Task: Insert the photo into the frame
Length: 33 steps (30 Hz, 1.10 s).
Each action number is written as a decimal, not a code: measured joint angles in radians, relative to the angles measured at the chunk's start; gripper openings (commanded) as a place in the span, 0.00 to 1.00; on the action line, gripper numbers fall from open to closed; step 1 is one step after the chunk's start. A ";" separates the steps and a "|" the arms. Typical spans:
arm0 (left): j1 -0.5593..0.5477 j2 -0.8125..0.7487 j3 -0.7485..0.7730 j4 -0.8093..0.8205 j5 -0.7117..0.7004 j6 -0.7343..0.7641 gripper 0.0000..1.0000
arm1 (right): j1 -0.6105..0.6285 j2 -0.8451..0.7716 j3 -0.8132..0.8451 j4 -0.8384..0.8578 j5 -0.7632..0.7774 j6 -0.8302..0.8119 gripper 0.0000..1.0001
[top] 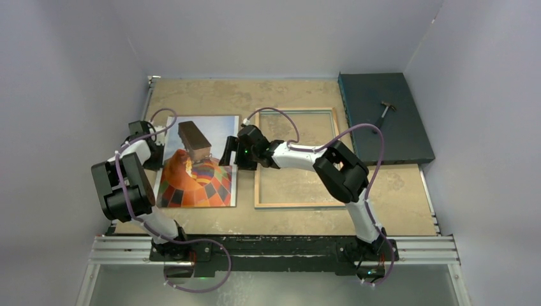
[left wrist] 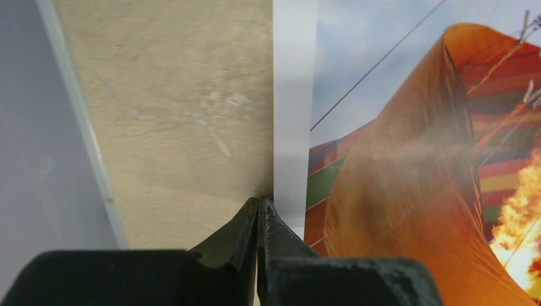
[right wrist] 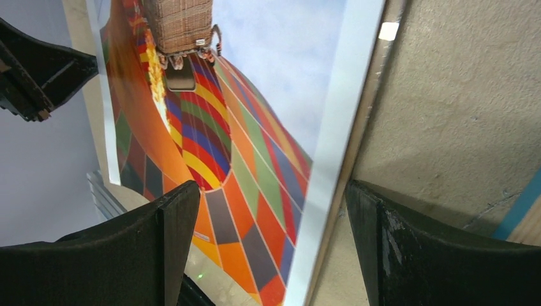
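The photo lies picture side up on the left part of the table, showing the chequered balloon. The frame lies to its right with its pale wood back up. My left gripper is shut, its tips down on the table right at the photo's white left border. My right gripper is open, with its jaws astride the photo's right edge. A thin tan strip shows under that edge. One finger stands over the print and the other over the bare table.
A dark teal slab with a small hammer sits at the back right. Grey walls close in on three sides. A metal rail runs along the near edge. The frame's blue edge shows near the right finger.
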 measured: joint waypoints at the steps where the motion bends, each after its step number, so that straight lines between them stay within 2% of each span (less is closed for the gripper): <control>1: -0.007 -0.006 -0.003 -0.009 0.012 0.001 0.00 | 0.000 0.000 0.000 0.001 -0.001 0.004 0.88; 13: -0.026 -0.005 -0.007 -0.011 0.003 0.014 0.00 | -0.014 0.002 -0.005 0.018 -0.049 0.047 0.87; 23: -0.034 -0.007 -0.022 0.025 -0.039 0.036 0.00 | -0.020 -0.013 -0.064 0.118 -0.125 0.085 0.87; 33: -0.054 -0.011 -0.037 0.045 -0.076 0.051 0.00 | -0.019 -0.041 -0.067 0.119 -0.127 0.085 0.86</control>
